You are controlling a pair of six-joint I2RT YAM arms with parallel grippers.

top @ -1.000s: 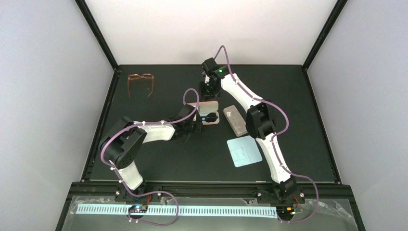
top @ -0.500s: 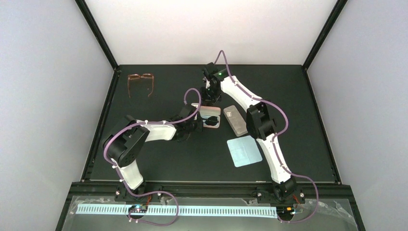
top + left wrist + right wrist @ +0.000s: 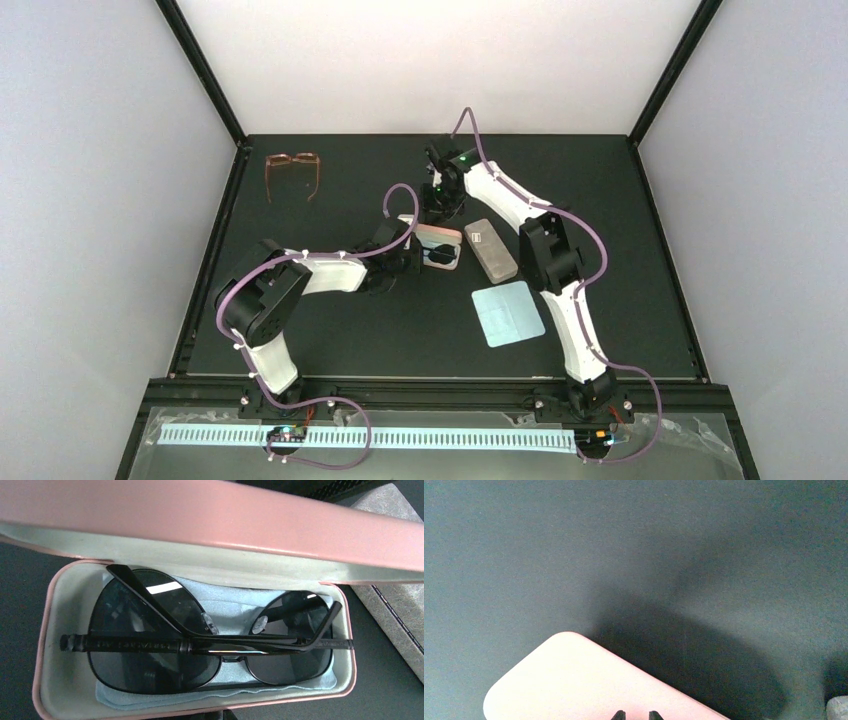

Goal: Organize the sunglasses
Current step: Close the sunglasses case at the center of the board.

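Observation:
The black sunglasses [image 3: 210, 645] lie folded, lenses down, on a pale blue cloth inside the open pink case [image 3: 45, 645]. Its lid [image 3: 225, 520] hangs half lowered over them. In the top view only a dark bit of the sunglasses [image 3: 440, 258] shows under the lid [image 3: 437, 236]. My right gripper [image 3: 438, 208] is at the far side of the lid; in the right wrist view its tips [image 3: 636, 715] stand close together against the pink lid [image 3: 574, 680]. My left gripper [image 3: 405, 262] is at the case's left end; its fingers barely show.
A grey oblong case [image 3: 490, 250] lies just right of the pink case and also shows in the left wrist view [image 3: 395, 610]. A pale blue cloth [image 3: 507, 313] lies nearer on the mat. A brown pair of glasses [image 3: 292, 172] sits at the far left.
The pink case has slid a little nearer and to the right. My right gripper has moved nearer with it. The left arm has hardly moved.

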